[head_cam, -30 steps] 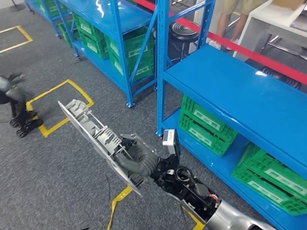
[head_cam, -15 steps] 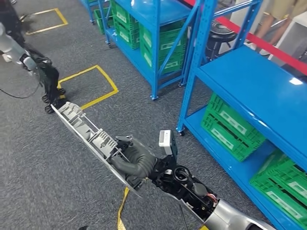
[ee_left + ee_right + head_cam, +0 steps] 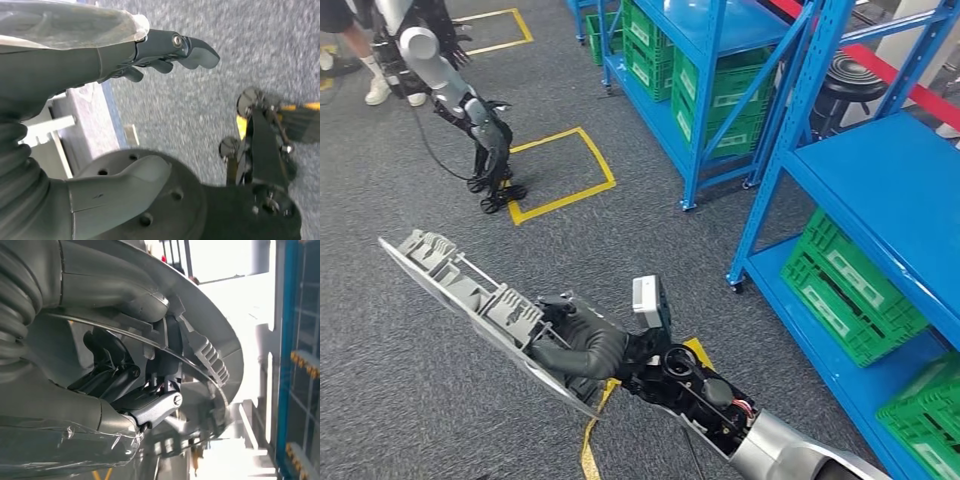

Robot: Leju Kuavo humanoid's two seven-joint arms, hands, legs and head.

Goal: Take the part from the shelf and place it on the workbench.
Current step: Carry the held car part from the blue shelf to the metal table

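Observation:
The part (image 3: 456,280) is a long grey plastic panel with ribs and clips, held level over the carpet. My right hand (image 3: 592,345) grips it near its near end, fingers wrapped around its edge. In the right wrist view the curved part (image 3: 203,355) lies against my hand (image 3: 151,410), whose dark fingers are closed on it. Another robot stands far out at the upper left, on a black wheeled base (image 3: 497,195). The left wrist view has my left hand (image 3: 162,50) with fingers stretched out, thumb apart, and nothing in it.
Blue shelves (image 3: 878,180) stand on the right with green crates (image 3: 848,290) on the low level; a second blue rack (image 3: 712,40) stands behind. A yellow tape square (image 3: 561,170) marks the grey carpet. A person's shoes (image 3: 376,90) are at the far upper left. A black stool (image 3: 852,75) stands between the racks.
The camera has turned left, so shelves and tape square slid right in the picture. My right hand still grips the part the same way. The other robot has come further into view.

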